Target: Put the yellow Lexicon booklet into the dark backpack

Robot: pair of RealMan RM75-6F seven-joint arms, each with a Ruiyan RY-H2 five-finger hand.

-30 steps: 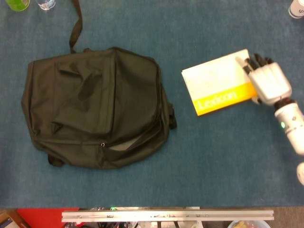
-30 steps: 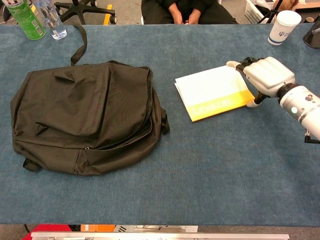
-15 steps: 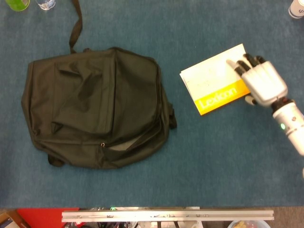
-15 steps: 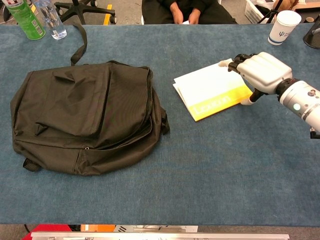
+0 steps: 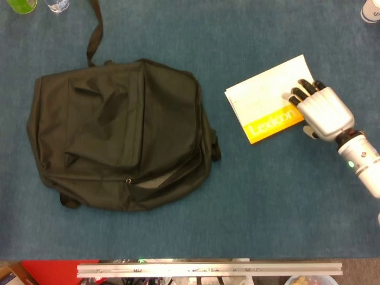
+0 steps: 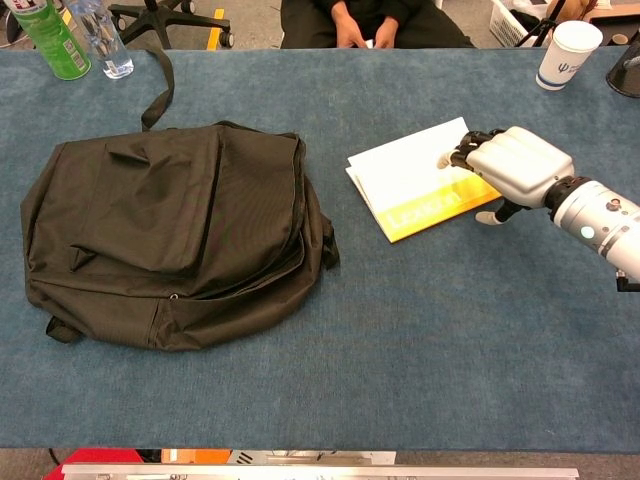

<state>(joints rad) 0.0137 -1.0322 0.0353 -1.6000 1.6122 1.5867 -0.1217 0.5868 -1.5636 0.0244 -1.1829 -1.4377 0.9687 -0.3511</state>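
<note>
Your right hand (image 5: 321,113) rests, fingers together, on the yellow Lexicon booklet (image 5: 268,101), flat on blue carpeted table (image 6: 420,330) right of the dark backpack (image 5: 119,133). Beyond the backpack: bottles (image 6: 60,35), a seated person (image 6: 360,22).

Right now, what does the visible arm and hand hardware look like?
Only the right hand shows: a white moulded shell over the back, with dark fingers and a pale thumb. Behind it comes a silver-white cylindrical wrist with a dark ring and a small green-lit dot. No loose cables visible. The left arm is out of view.
</note>
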